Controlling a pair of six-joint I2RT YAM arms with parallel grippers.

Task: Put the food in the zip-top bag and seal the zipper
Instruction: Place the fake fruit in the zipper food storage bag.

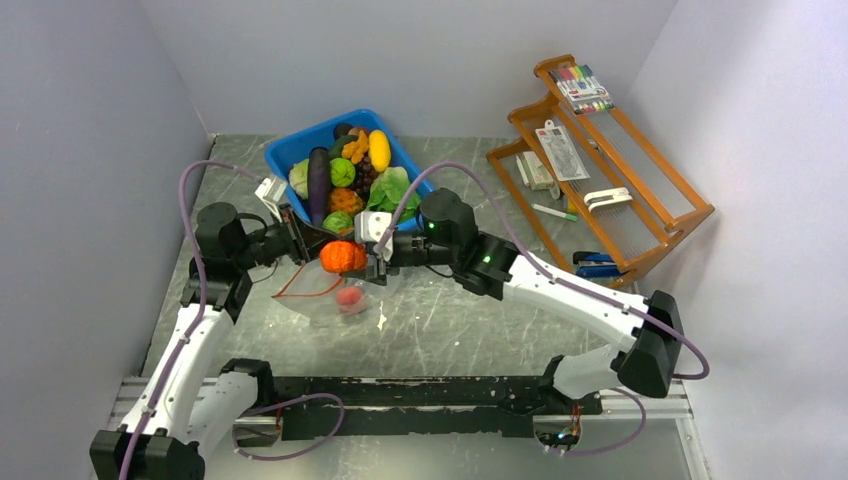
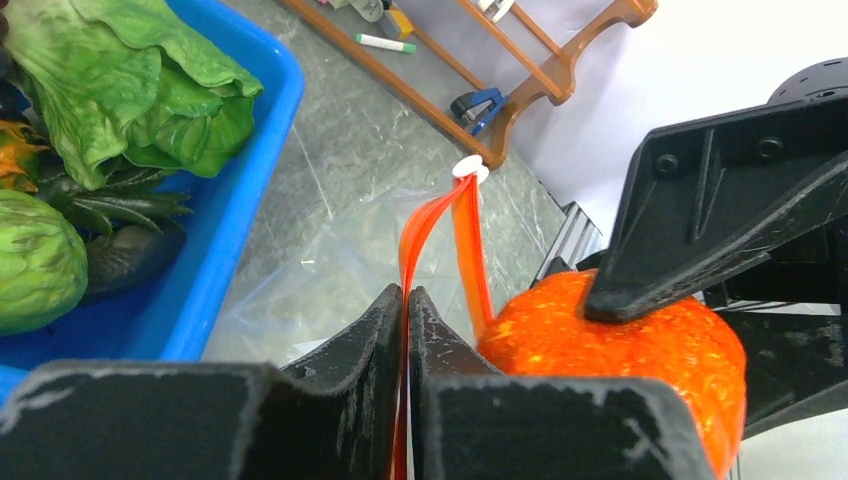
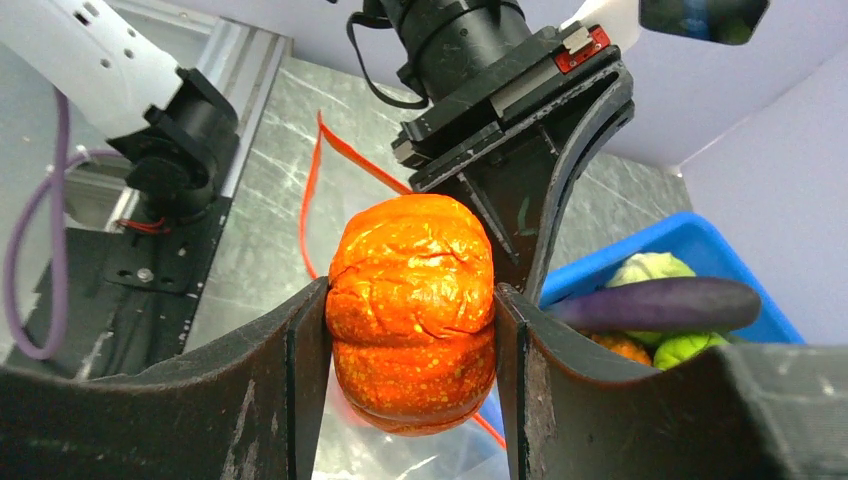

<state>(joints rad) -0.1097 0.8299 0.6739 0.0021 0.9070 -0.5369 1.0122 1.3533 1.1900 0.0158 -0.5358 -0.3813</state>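
My right gripper [image 1: 352,262] [image 3: 410,335] is shut on an orange-red, pumpkin-like piece of food [image 1: 341,256] [image 3: 412,300] [image 2: 620,345], held in the air over the zip-top bag [image 1: 335,305] [image 2: 330,270]. My left gripper [image 1: 303,238] [image 2: 407,297] is shut on the red-orange zipper [image 2: 415,235] [image 3: 312,180] and holds that edge of the mouth up. The zipper's two strips stand apart, and a white slider [image 2: 468,168] sits at their far end. A pink-red piece [image 1: 349,297] lies inside the clear bag.
A blue bin [image 1: 290,150] [image 2: 250,200] [image 3: 690,235] behind the grippers holds more food: purple eggplant [image 1: 318,180] [image 3: 660,303], green balls, lettuce, a yellow piece. A wooden rack [image 1: 650,215] with markers and a stapler stands at the right. Grey walls enclose the table.
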